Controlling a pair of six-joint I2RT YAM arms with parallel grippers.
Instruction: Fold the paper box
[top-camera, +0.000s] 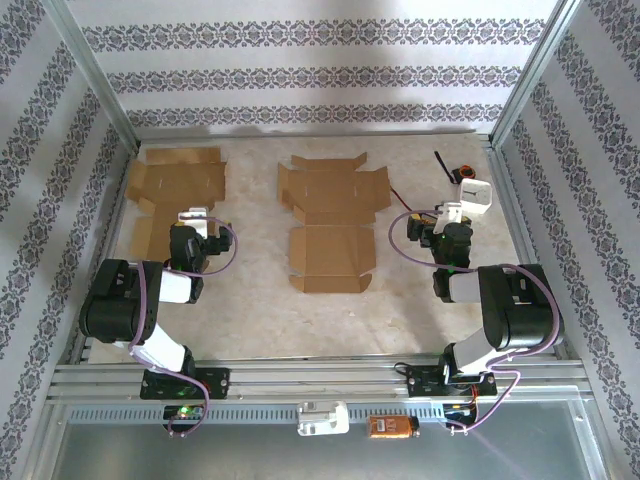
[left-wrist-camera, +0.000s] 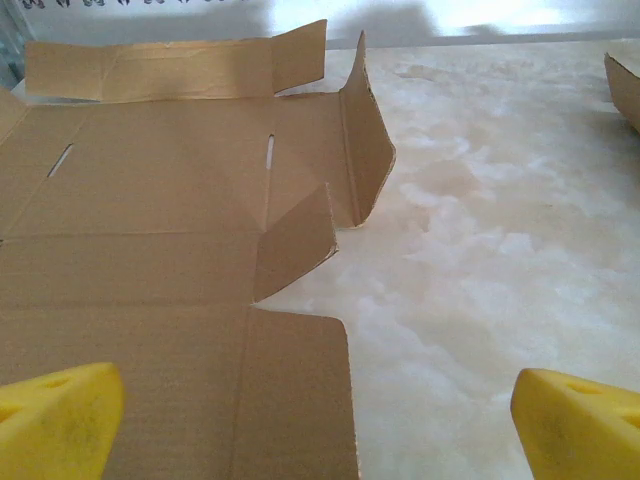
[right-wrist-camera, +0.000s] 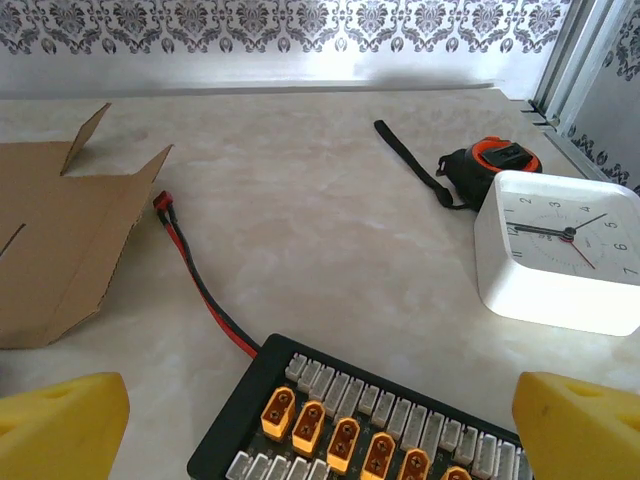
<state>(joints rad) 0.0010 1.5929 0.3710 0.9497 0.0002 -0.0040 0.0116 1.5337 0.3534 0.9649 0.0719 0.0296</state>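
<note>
With left jaws and right jaws both wide open and empty, the flat paper box (top-camera: 330, 222) lies on the surface (top-camera: 250, 300) between them, long axis running away from the bases (top-camera: 185, 382), seemingly nearer the right arm (top-camera: 500, 310).

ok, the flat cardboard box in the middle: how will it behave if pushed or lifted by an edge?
Probably light: the cardboard box is one thin sheet, so a push likely slides it across the smooth table. Lifted by an edge, it would likely hinge at its creases; some flaps already stand up.
</note>
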